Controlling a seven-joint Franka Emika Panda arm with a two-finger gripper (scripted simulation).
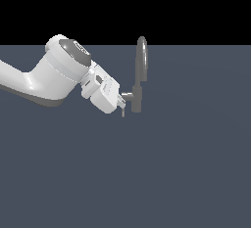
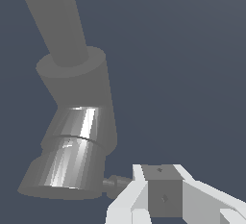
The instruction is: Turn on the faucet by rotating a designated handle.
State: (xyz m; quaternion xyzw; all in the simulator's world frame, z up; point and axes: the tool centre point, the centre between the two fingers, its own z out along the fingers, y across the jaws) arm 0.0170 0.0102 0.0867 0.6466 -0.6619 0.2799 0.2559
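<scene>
The faucet (image 1: pixel 137 97) is a small grey body with a tall arched spout (image 1: pixel 142 58) standing on the flat dark floor. Its handle (image 1: pixel 127 95) is a short stub sticking out toward the exterior view's left, with a thin bar hanging down at its end. My gripper (image 1: pixel 121 105) comes in from the left, tilted down, with its tips right against that bar. In the wrist view the faucet (image 2: pixel 72 136) looms large, the handle (image 2: pixel 114 182) stub pokes from its base, and my gripper (image 2: pixel 163 194) shows its fingers spread apart beside the stub's end.
The white arm (image 1: pixel 49 78) reaches in from the exterior view's left edge. A plain dark grey-blue floor (image 1: pixel 186 163) lies all around the faucet, under a black background.
</scene>
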